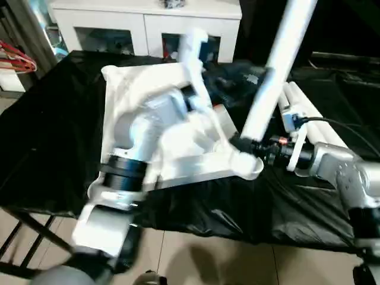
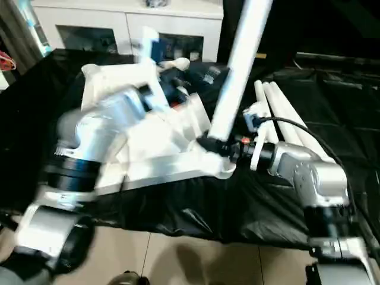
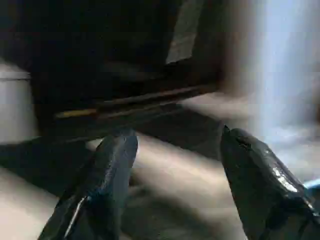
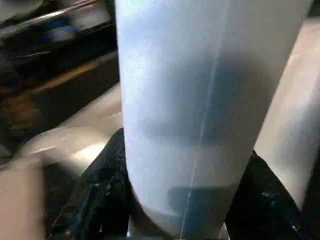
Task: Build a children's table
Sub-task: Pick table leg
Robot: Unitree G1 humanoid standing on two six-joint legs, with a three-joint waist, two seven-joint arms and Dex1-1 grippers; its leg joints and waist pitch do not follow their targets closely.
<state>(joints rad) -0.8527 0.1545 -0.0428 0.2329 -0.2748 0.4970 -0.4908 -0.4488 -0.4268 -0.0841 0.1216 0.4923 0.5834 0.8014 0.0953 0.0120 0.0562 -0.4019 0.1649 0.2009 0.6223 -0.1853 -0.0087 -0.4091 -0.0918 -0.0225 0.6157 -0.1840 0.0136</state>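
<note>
The white table top [image 1: 127,89] lies underside up on the black-covered bench. One white leg [image 1: 273,71] stands nearly upright, leaning a little to the right, with its base at the top's near right corner socket [image 1: 249,166]. My right gripper [image 1: 240,144] is shut on this leg [image 4: 200,100] just above the socket, with a black finger [image 4: 100,190] on each side. My left arm [image 1: 142,136] reaches across the table top toward its far edge. The left gripper [image 3: 175,140] is open, with nothing between its fingers.
Two or three spare white legs [image 1: 314,116] lie side by side on the black cloth [image 1: 47,130] to the right. A white cabinet with glass doors [image 1: 142,24] stands behind the bench. Red hangers [image 1: 18,59] hang at far left. The bench's front edge drops to a tiled floor [image 1: 237,261].
</note>
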